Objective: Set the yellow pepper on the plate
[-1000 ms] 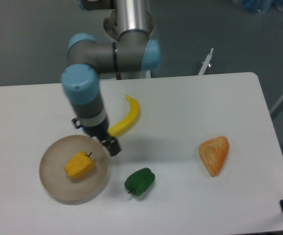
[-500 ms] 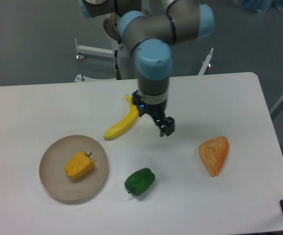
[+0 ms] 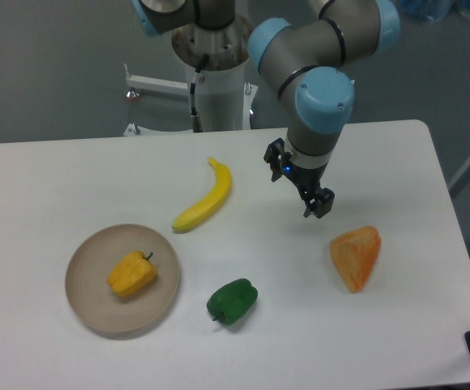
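While the small, lumpy yellow-orange bell pepper point(image 3: 132, 274) with its short dark stem lies inside the round, shallow beige-tan plate point(image 3: 89, 313), a little right of the plate's middle and with its stem pointing up and to the right, the arm's tool point(image 3: 317, 204) hangs well apart from both, over the right half of the white desk point(image 3: 72, 179). The plate sits near the desk's front-left part, with its low raised rim showing all the way round. The dark tool holds nothing, and it hovers just up and to the left of the orange triangular wedge point(image 3: 355, 256), which lies toward the desk's right edge; its fingers are spread wide open. Its grey wrist with the light-blue cap point(image 3: 323, 99) reaches down from the far edge of the desk. A long, curved yellow banana point(image 3: 206, 197) lies on the desk between the plate and the tool, running from upper right to lower left, apart from the plate. A glossy dark green bell pepper point(image 3: 232, 301) rests near the front edge, just to the right of the plate and not touching it.
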